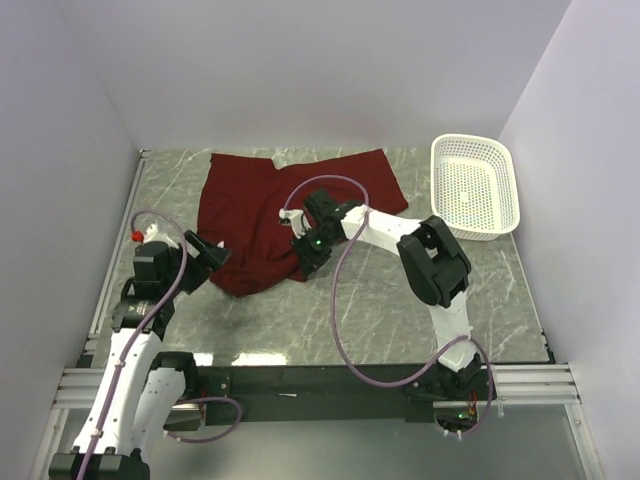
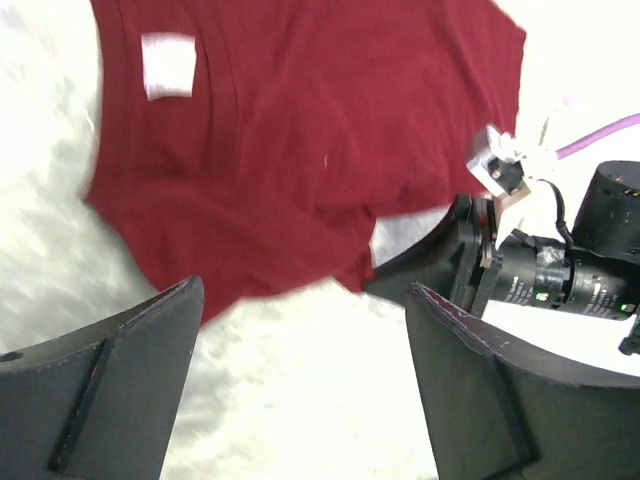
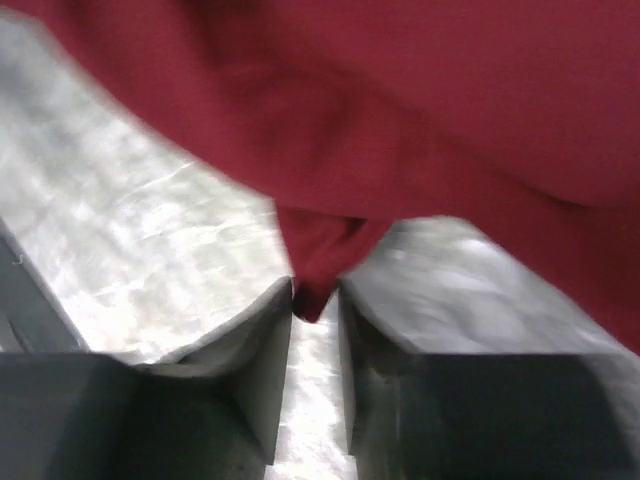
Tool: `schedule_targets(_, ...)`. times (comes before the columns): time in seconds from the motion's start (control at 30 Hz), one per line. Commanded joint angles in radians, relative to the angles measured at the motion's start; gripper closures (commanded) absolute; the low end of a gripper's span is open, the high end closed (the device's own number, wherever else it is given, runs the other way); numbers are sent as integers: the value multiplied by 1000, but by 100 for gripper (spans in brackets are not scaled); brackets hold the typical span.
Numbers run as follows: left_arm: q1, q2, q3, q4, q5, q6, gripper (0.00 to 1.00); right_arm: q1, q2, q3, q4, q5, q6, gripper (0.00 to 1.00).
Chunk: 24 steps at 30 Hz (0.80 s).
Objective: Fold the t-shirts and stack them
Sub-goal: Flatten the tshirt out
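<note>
t-shirt (image 1: 255, 205) lies rumpled on the counter (image 1: 390, 300). right gripper (image 3: 315, 297) pinches its near hem corner at 6 o'clock; left gripper (image 2: 305, 290), spread wide, hangs empty just off its 8 o'clock edge.

My right gripper (image 3: 315, 300) is pinching a dangling corner of the maroon t-shirt (image 3: 400, 120), jaws standing narrowly apart, cloth hanging over the marble table (image 3: 150, 230) beneath me.
</note>
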<state>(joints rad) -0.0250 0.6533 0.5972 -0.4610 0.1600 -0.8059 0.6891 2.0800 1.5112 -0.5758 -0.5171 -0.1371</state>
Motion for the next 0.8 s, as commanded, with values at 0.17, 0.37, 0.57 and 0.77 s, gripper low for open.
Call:
schedule_targets(0.17,0,-63,-154,24,205,-191,16,53,-96,203,-163,-357,-65,100)
schedule_targets(0.37,-1,-66,-88,-40,145,-167,16,78,-112,414,-191,-693,42,100)
schedule_targets(0.57,0,-55,4,-79,75,-108,15,82,-260,196,108,-814,250,100)
schedule_targets(0.77,0,-40,38,-88,75,-70,15,104,-229,210,-226,-635,-103,76)
